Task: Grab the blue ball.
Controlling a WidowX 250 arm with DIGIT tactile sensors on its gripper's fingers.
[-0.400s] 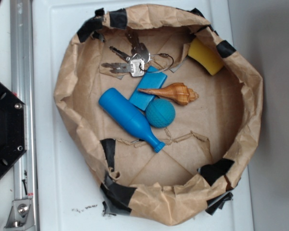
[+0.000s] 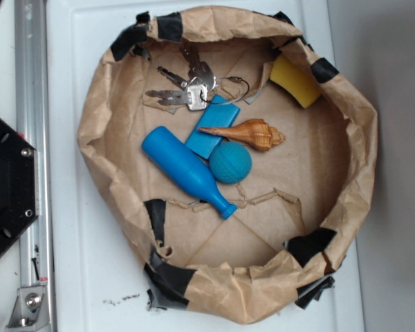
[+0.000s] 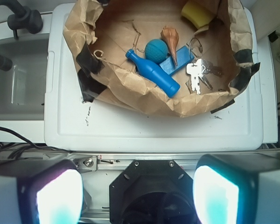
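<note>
Resting mid-frame in the paper-lined bowl [image 2: 97, 117], the blue ball [image 2: 229, 162] touches the seashell [image 2: 249, 133] and bottle; the gripper [image 3: 137, 198], spread apart, holds nothing.

Inside the crumpled brown paper basin [image 2: 107, 131], the dimpled teal-blue ball [image 2: 229, 162] touches the blue plastic bottle. A tan spiral seashell [image 2: 247, 133] lies just beside the ball, over the flat blue rectangular block [image 2: 209, 131].

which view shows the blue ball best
The exterior view: the blue ball sits large and near centre, its dimpled surface readable. In the wrist view the ball is smaller and farther off, though unobstructed.
</note>
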